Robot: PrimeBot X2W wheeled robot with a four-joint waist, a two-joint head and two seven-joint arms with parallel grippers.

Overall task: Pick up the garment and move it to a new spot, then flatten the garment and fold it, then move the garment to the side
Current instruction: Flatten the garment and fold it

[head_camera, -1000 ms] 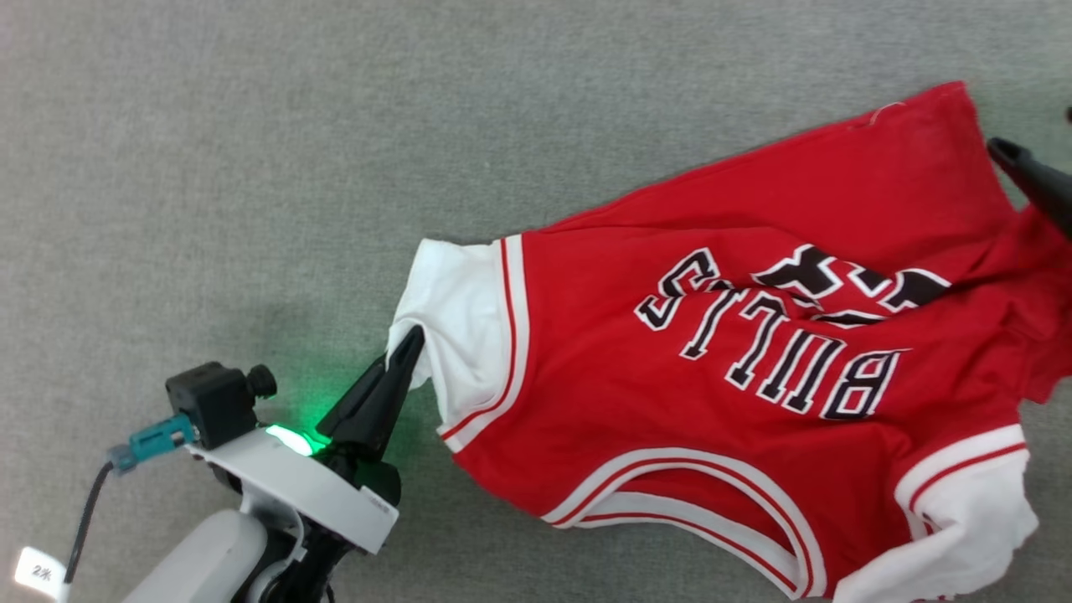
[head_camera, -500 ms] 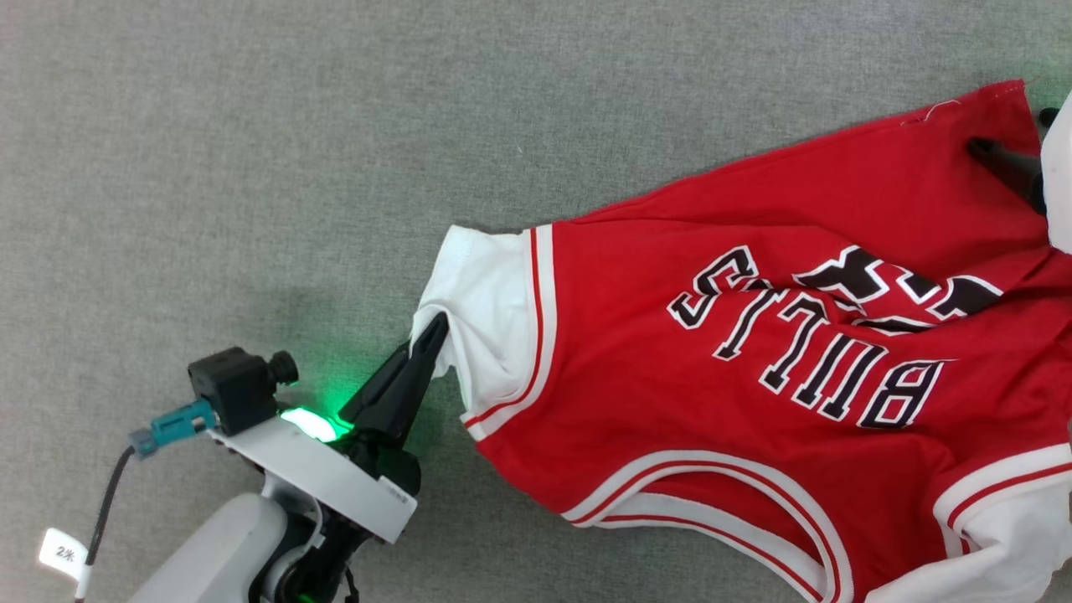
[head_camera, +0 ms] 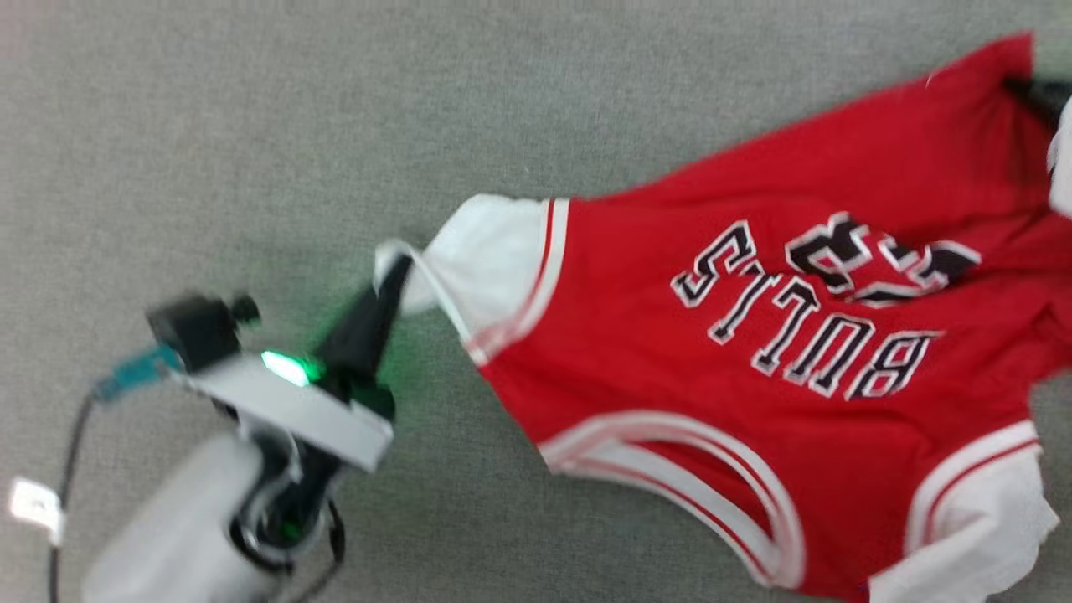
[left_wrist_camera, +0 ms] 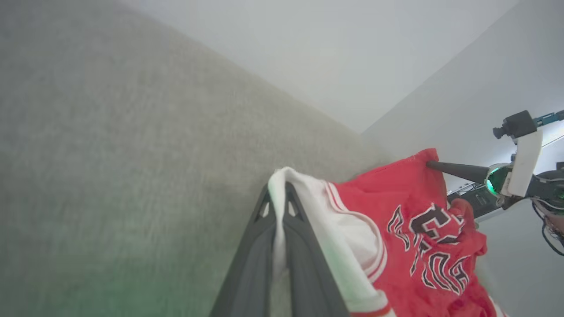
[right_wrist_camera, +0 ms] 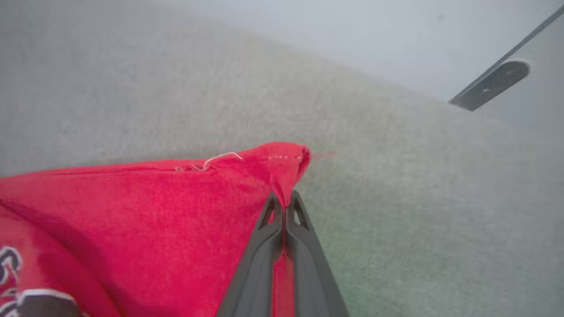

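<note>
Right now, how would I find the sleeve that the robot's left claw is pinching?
Against the grey carpet, find the red garment with BULLS across its chest. Follow it to its left end in the head view: the white sleeve there is pinched in the shut left gripper. The other white sleeve, at the lower right, has no gripper on it.

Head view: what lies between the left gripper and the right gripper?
In the head view, the red jersey-style T-shirt with white sleeves spans it: left gripper pinches a white sleeve, right gripper a red hem corner.
</note>
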